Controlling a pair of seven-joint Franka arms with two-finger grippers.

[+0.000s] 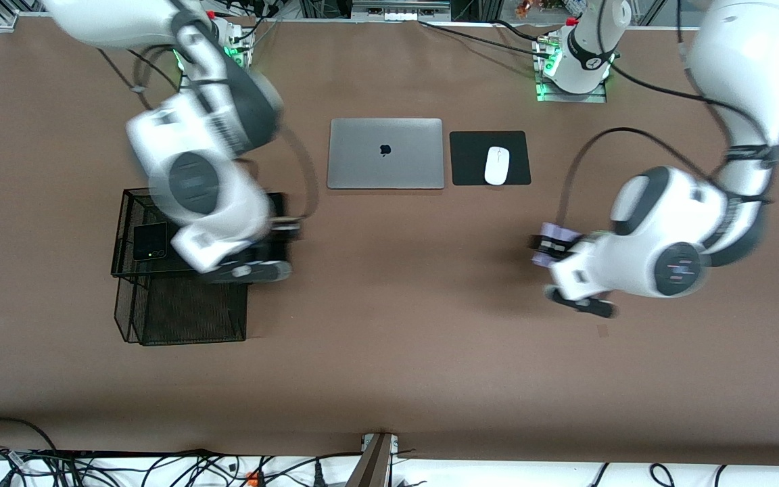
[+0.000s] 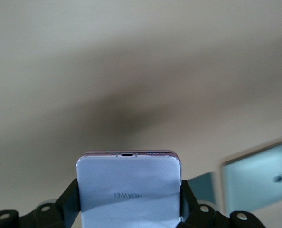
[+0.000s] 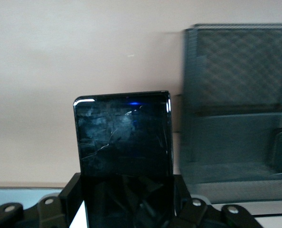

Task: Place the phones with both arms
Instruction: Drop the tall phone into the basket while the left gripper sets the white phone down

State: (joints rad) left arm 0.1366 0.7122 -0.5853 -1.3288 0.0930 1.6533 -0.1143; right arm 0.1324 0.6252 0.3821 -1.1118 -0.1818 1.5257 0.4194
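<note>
Brown table (image 1: 389, 352) with two white arms reaching over it. The landmark is the silver laptop (image 1: 385, 153), which lies closed near the middle of the table.

Left pincer (image 1: 544, 249): in the air over bare table, toward the left arm's end from the laptop. It is clamped on the pale lavender phone (image 2: 129, 190), whose two long sides sit between the dark fingers (image 2: 70, 202); the phone's end with its port juts out past the fingertips.

Right pincer (image 1: 281, 233): toward the right arm's end from the laptop, over the edge of the black wire-mesh rack (image 1: 180, 308). It grips a long black phone (image 3: 123, 135) by its sides; the glossy face shows a small blue light near its free end.

Small squarish black phone (image 1: 150, 241): lying flat on the rack's upper tier, just beside the right arm.

White mouse (image 1: 496, 165): on a black mouse pad (image 1: 470, 159), just beside the laptop toward the left arm's end.
</note>
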